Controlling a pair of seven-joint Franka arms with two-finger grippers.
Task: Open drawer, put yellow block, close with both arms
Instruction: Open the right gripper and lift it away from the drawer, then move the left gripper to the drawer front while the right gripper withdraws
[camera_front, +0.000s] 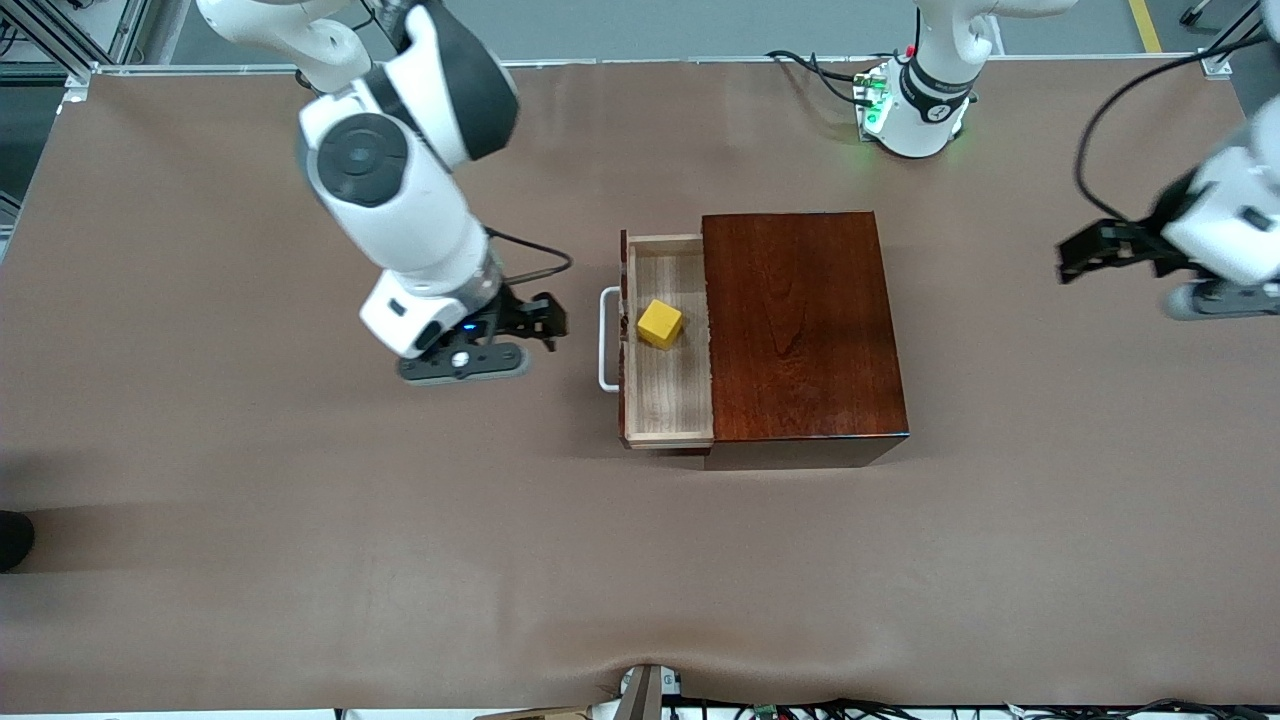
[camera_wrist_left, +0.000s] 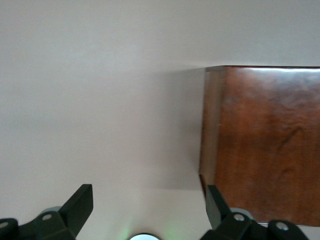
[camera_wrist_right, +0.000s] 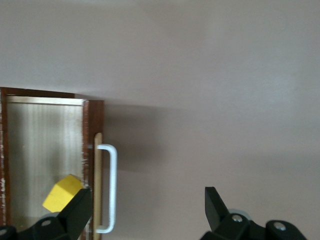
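Note:
The drawer (camera_front: 668, 345) stands pulled out of the reddish-brown wooden box (camera_front: 800, 325), toward the right arm's end of the table, with its white handle (camera_front: 606, 340) in front. The yellow block (camera_front: 659, 323) lies inside the drawer; it also shows in the right wrist view (camera_wrist_right: 61, 193) beside the handle (camera_wrist_right: 111, 187). My right gripper (camera_front: 545, 320) is open and empty, just in front of the handle. My left gripper (camera_front: 1075, 255) is open and empty, over the table at the left arm's end, apart from the box (camera_wrist_left: 265, 145).
The brown table mat (camera_front: 400, 560) spreads all around the box. The left arm's green-lit base (camera_front: 905, 105) stands at the table edge farthest from the front camera. Cables (camera_front: 530, 255) trail from the right wrist.

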